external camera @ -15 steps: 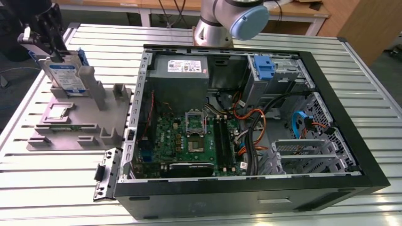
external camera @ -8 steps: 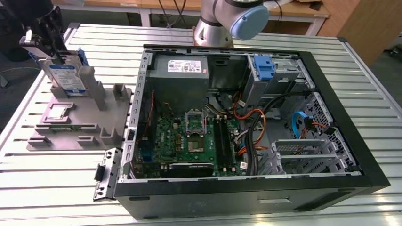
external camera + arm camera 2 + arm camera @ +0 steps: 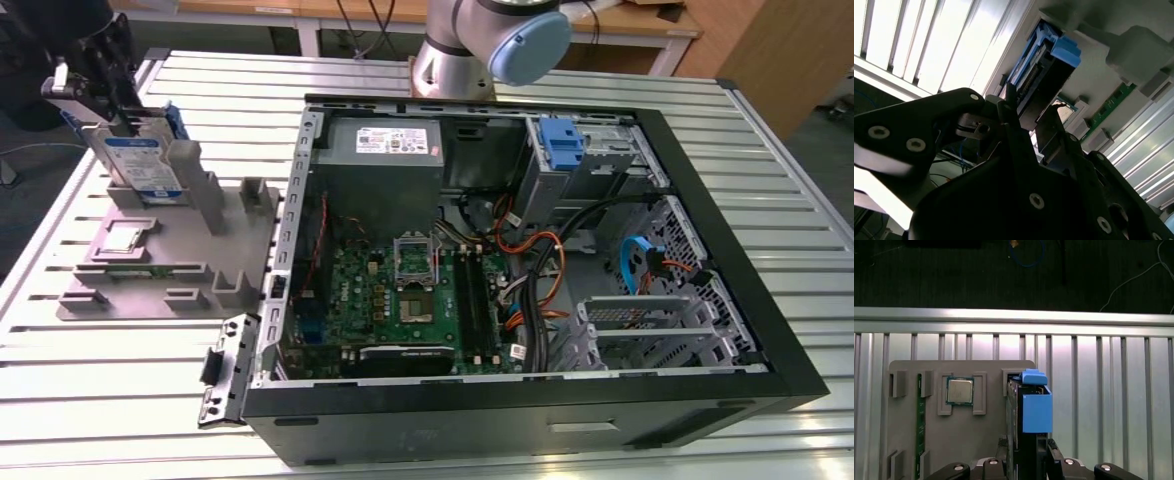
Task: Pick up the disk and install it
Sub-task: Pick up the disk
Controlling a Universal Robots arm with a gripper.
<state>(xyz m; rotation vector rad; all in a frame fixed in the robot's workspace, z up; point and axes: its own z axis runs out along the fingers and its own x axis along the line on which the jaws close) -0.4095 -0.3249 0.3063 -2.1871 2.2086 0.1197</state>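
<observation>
A: Jaws clenched on the flat silver rectangular disk in its blue plastic carrier frame [image 3: 1036,412], one pressed to each face. I see no gap in either wrist view.

B: And the disk's standing on edge at the end of the moulded grey plastic fixture plate [image 3: 989,440], over on the exterior view's left. The hold is up at its top edge.

A: That's my worry. Gripped that far from its middle, a weighty drive could swing or slip on the smooth metal.

B: Plus the posts around it. Come up crooked and the blue frame may bind and drag the plate across the ribbed aluminium tabletop [image 3: 1104,405].

A: That would jolt the square metal-capped processor chip [image 3: 960,391] and the thin green memory stick [image 3: 919,425] lying in the same plate.

B: Farther off, there's the open black computer case [image 3: 507,425]. Tight quarters.

A: Very. A bare blue plastic bracket [image 3: 561,142] sits in the drive cage at the back, and a bundle of orange and black cables [image 3: 541,290] runs close by.

B: So a tilted disk could snag a cable or jam against the cage.
</observation>
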